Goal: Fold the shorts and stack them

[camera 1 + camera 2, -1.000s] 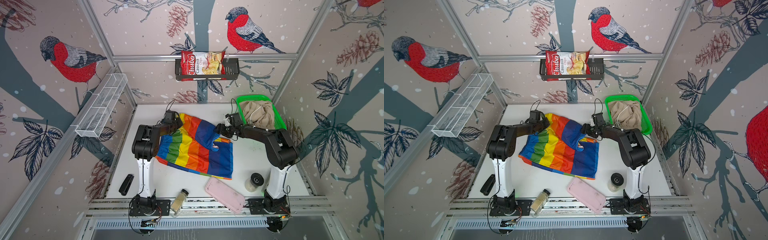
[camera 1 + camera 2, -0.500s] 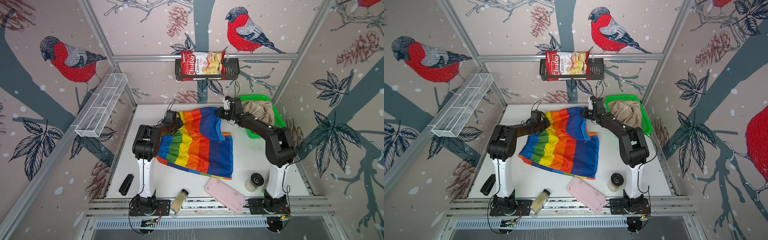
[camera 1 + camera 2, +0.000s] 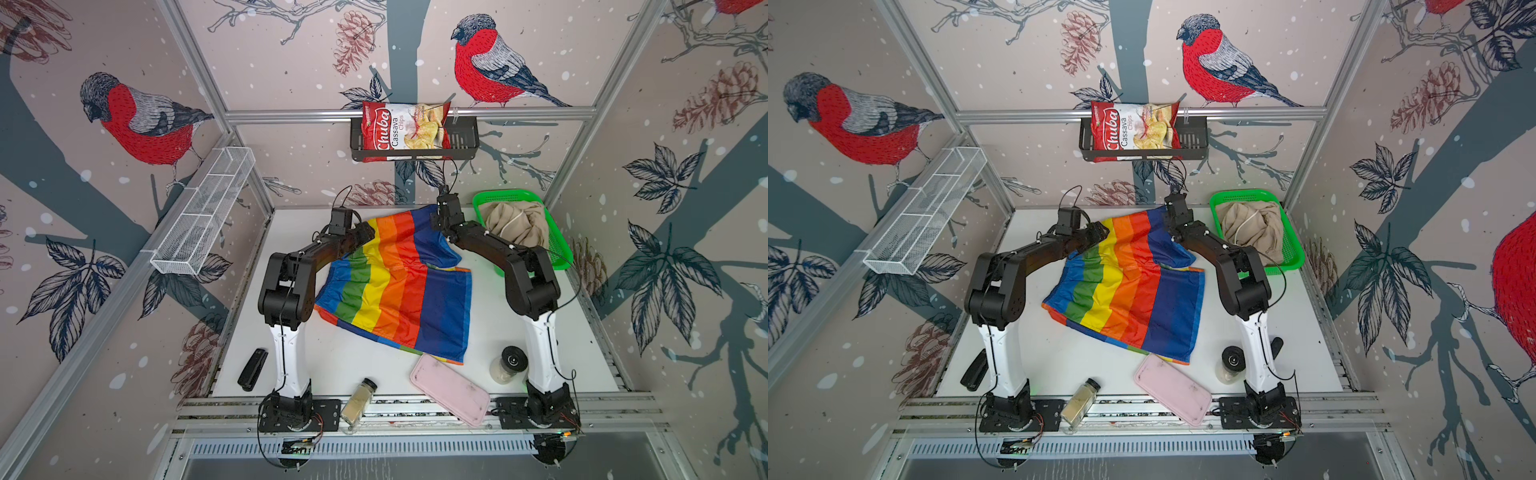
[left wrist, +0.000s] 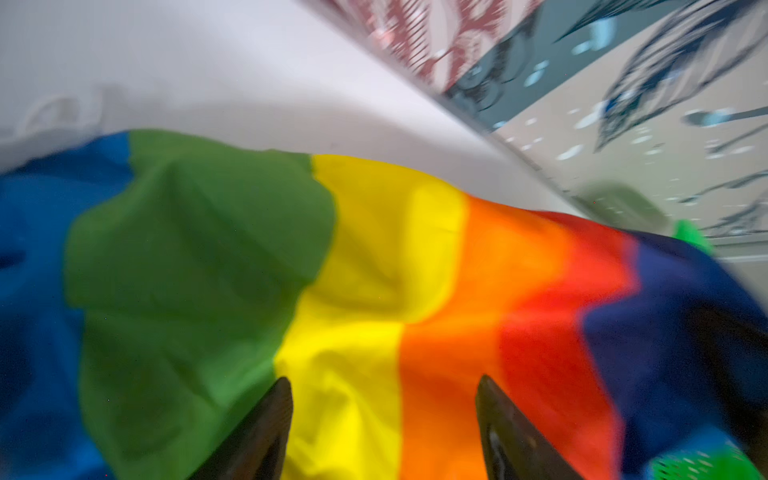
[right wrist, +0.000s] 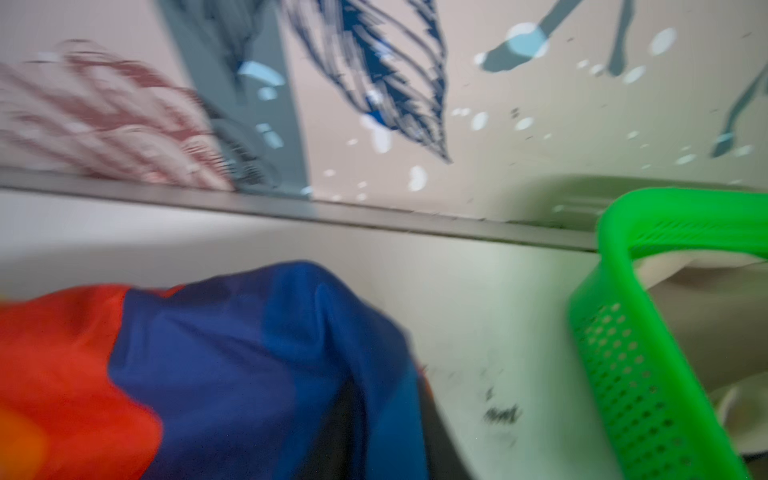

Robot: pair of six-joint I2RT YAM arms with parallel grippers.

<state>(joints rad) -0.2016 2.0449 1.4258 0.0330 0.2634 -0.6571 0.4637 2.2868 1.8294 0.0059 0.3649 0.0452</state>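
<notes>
The left gripper (image 4: 382, 380) has its fingers spread with nothing between them, over the yellow and orange bands of the rainbow shorts (image 3: 399, 291). The right gripper (image 3: 440, 216) is at their far blue corner; blur hides whether it grips. From both claws the shorts run toward the near edge. The beige shorts (image 3: 515, 224) lie bundled in the green basket (image 3: 561, 259), nearest the right arm.

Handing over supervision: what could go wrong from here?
On the rainbow shorts, the blue part is bunched by the right gripper; folding now may trap that crease. The right gripper sits close to the green basket and may knock it. The near hem lies against the pink tray, so dragging could shift it.
</notes>
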